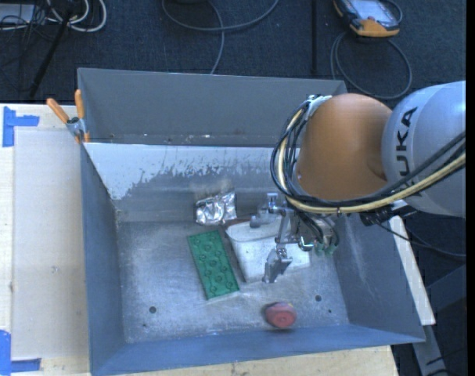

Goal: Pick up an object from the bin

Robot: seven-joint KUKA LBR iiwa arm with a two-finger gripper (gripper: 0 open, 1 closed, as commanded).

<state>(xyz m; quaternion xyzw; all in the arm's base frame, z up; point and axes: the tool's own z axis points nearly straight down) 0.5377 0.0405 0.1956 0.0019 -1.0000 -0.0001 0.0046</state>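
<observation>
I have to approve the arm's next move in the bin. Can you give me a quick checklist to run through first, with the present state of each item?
1. End effector is down inside the bin, over the white object at mid-floor: ok.
2. Secure hold on the white object: cannot tell.
3. Room on the white object's left: not ok, the green studded plate lies close beside it and may get nudged.
4. Crumpled foil sits behind the white object, apart from the end effector: ok.
5. Red round piece lies near the front wall, apart from the end effector: ok.
</observation>
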